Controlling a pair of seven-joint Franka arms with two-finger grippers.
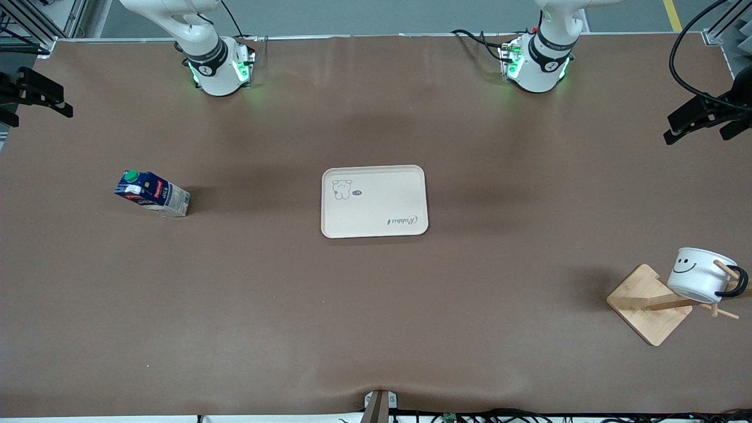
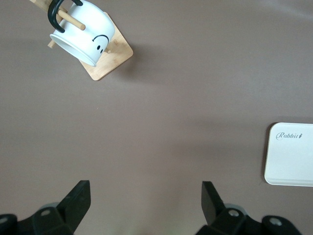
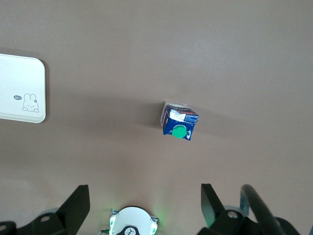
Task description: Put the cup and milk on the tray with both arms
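Observation:
The cream tray (image 1: 382,202) lies flat at the table's middle. The dark-blue milk (image 1: 151,194) with its green cap stands toward the right arm's end. The white smiley cup (image 1: 702,275) hangs tilted on a peg of a wooden rack (image 1: 646,302) toward the left arm's end, nearer the front camera than the tray. My left gripper (image 2: 145,188) is open, high over bare table; below it show the cup (image 2: 83,32) and a tray corner (image 2: 291,154). My right gripper (image 3: 145,192) is open, high above its own base, with the milk (image 3: 179,121) and tray (image 3: 19,88) below.
Both arm bases (image 1: 220,67) (image 1: 536,64) glow green along the table's edge farthest from the front camera. My black grippers hang high at the table's two ends (image 1: 35,94) (image 1: 705,117). Brown tabletop stretches between the milk, tray and rack.

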